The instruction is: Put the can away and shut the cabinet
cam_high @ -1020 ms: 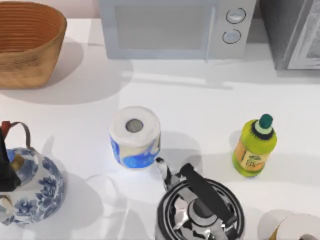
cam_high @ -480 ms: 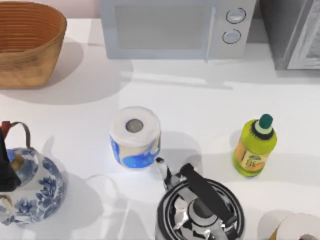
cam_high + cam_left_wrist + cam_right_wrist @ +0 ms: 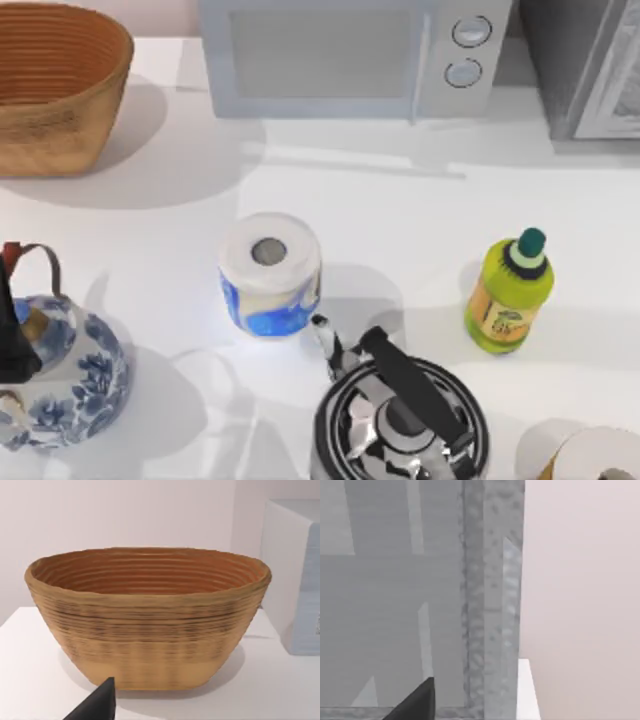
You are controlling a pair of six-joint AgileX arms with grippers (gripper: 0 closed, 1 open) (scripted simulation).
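Cabinet [image 3: 585,70] stands at 1 o'clock. Nothing has shifted in the last second, so the task has not advanced. The can, possibly the round object [image 3: 590,455] at 5 o'clock, is ungrasped. For left gripper [image 3: 97,705] and right gripper [image 3: 415,702], grip state cannot be told.

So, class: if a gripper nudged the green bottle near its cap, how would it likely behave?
The green bottle stands upright, tall on a narrow base, so a high push would probably tip it. Its round body would likely roll afterwards. The glossy surface may be slippery.
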